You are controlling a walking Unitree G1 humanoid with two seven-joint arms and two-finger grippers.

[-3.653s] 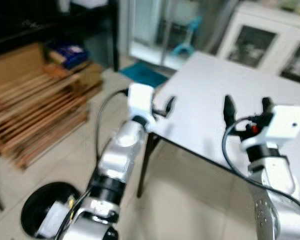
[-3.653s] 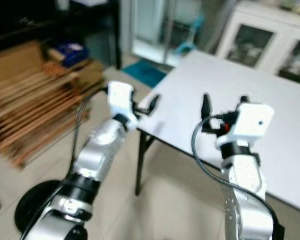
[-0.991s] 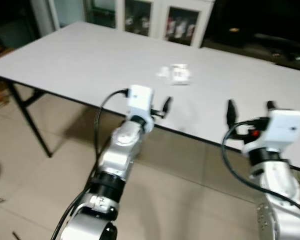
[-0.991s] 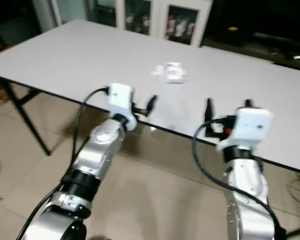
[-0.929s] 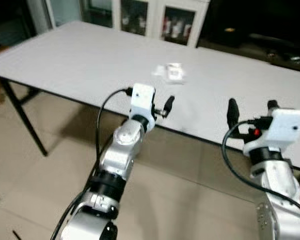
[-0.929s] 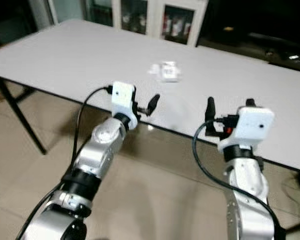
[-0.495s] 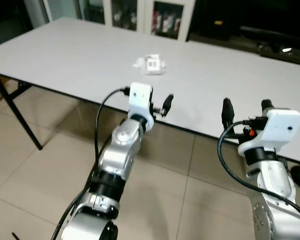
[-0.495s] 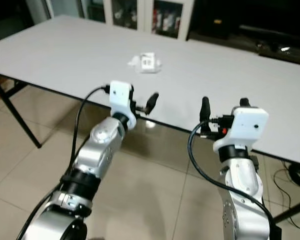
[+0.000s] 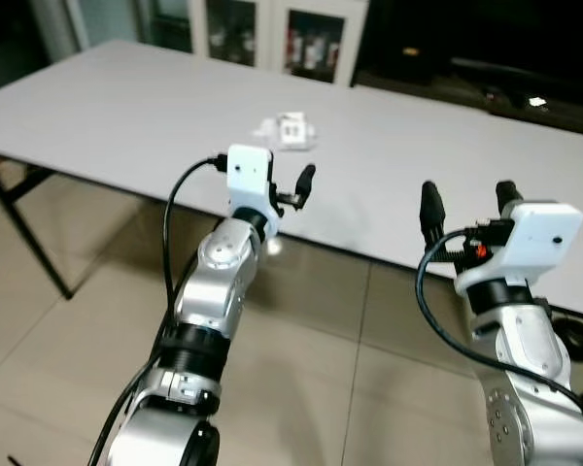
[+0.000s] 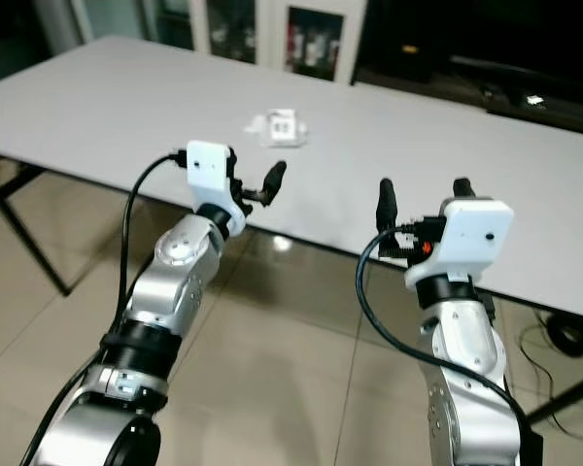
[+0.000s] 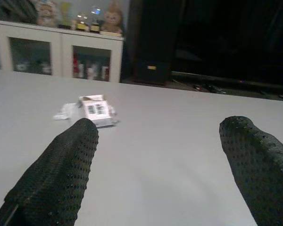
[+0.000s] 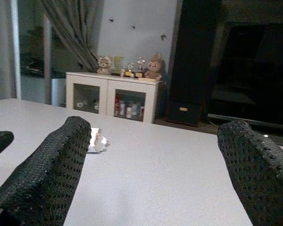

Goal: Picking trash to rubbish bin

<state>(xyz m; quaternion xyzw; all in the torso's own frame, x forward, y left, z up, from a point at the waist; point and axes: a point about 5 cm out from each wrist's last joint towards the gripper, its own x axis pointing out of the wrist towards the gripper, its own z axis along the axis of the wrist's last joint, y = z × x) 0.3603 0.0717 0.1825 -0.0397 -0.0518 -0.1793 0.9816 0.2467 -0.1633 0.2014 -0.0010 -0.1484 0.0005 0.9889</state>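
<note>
Nearest to us, our two silver arms reached forward over a tiled floor (image 9: 301, 349), short of the table's near edge. Our left gripper (image 9: 293, 190) hung at that edge, well above the tabletop; in its wrist view both black fingers (image 11: 61, 174) stood wide apart with bare table between them, holding and touching nothing. Our right gripper (image 9: 462, 202) was raised beside it to the right, also at the near edge, fingers (image 12: 47, 174) spread just as wide and empty.

Beyond them ran a long pale grey table (image 9: 126, 116) on dark legs. On it, past the left gripper, lay the trash (image 9: 288, 129): a small white crumpled wrapper or carton with a dark printed label on its top face and a loose white scrap trailing off one side. It sat flat on the tabletop, well apart from both grippers, roughly midway across the table's depth. From the left wrist it (image 11: 90, 110) showed just above the tip of one finger; from the right wrist we saw it partly hidden behind a finger.

Farther back stood a white glass-fronted cabinet (image 12: 115, 96) with small figures on top, and next to it a dark unit (image 12: 245, 84).
</note>
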